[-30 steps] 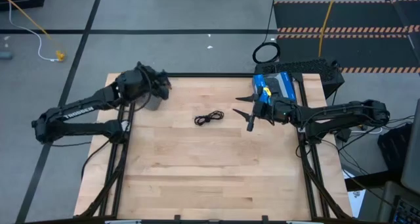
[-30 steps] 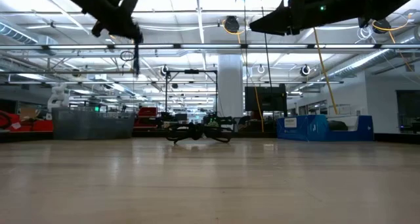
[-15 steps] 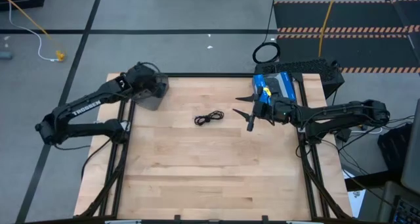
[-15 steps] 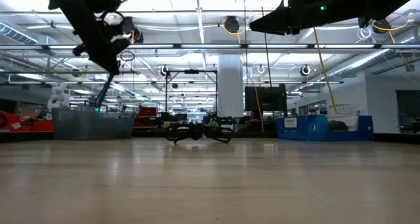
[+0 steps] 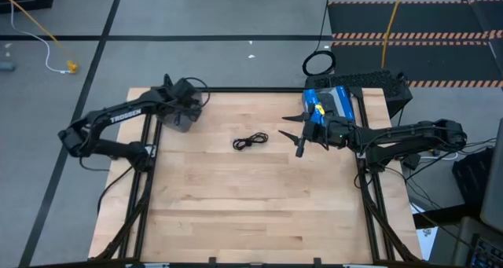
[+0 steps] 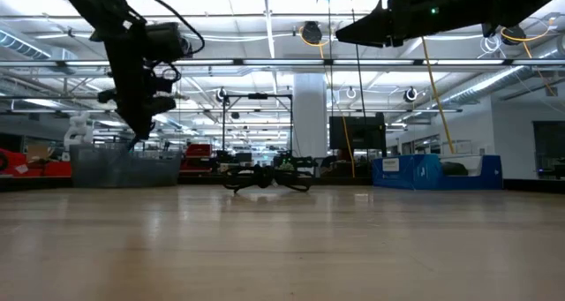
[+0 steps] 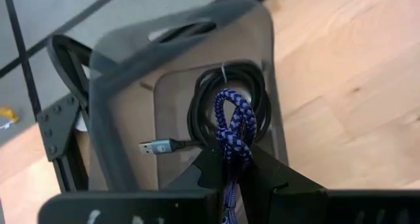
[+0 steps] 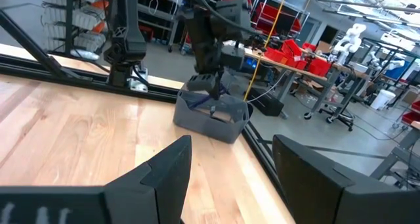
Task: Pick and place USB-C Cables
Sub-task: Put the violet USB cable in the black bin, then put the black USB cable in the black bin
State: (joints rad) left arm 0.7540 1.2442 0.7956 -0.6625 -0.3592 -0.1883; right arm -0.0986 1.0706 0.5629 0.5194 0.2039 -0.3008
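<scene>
Left pincer over the grey bin with the purple-blue cable clamped in it.

The wooden counter carries a grey bin at its far left corner and a blue box at its far right edge. The left pincer hangs over the bin, clamped on the purple-blue cable, which dangles above a black cable coiled on the bin's floor. The right pincer hovers near the blue box, fingers apart. A second black cable lies loose mid-counter, between the two arms.
</scene>
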